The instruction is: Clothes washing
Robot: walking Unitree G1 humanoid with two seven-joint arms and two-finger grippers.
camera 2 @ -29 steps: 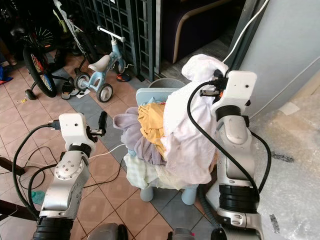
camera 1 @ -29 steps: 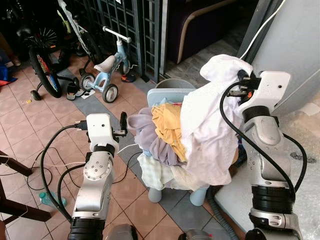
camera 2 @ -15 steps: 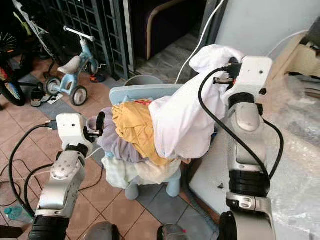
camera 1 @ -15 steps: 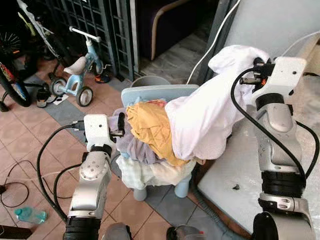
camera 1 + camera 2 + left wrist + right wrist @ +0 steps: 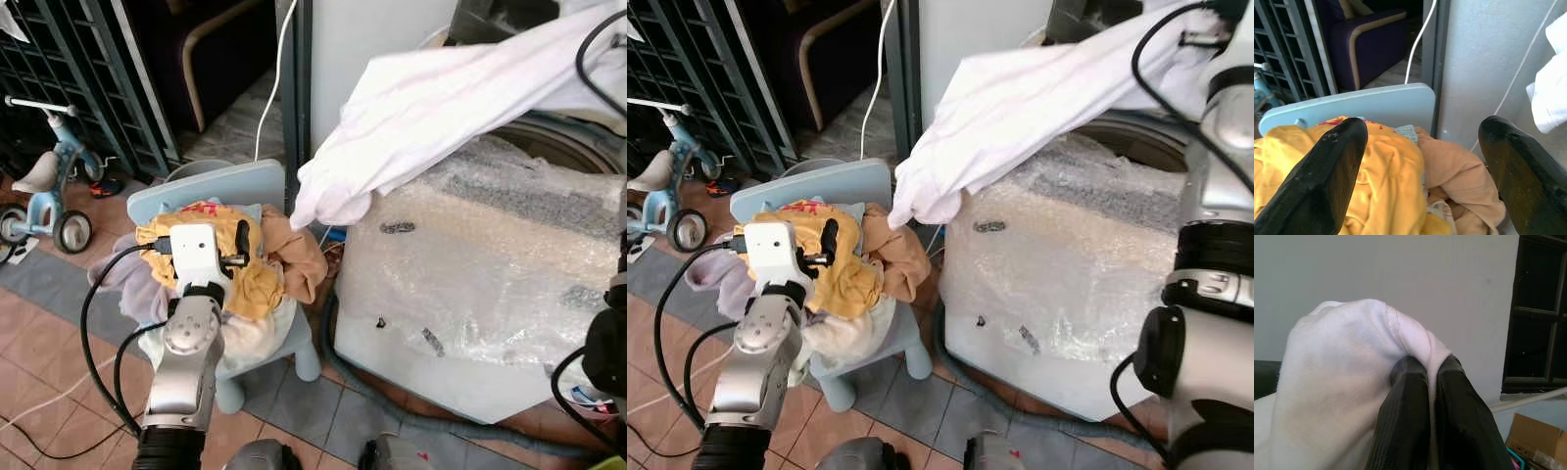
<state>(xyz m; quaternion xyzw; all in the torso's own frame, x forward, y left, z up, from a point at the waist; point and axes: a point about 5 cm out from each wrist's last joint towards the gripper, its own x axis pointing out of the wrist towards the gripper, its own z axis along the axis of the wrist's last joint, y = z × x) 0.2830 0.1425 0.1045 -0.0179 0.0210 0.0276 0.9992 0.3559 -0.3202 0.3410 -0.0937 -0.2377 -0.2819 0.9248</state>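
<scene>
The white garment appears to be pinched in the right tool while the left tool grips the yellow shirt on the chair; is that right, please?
Not quite. The left tool is open, hovering above the yellow shirt on the chair, as the left wrist view shows. The right tool does pinch the white garment.

A small light-blue tricycle (image 5: 39, 191) with a white seat is seen on the tiled floor (image 5: 59, 392) at the left, before a dark metal grille (image 5: 93, 78). Behind the grille, a dark sofa (image 5: 1371, 41) with a tan armrest is visible. A white cable (image 5: 274, 59) is hung down along the grey wall (image 5: 1488, 58). A grey hose (image 5: 431, 421) is laid across the tiles.
</scene>
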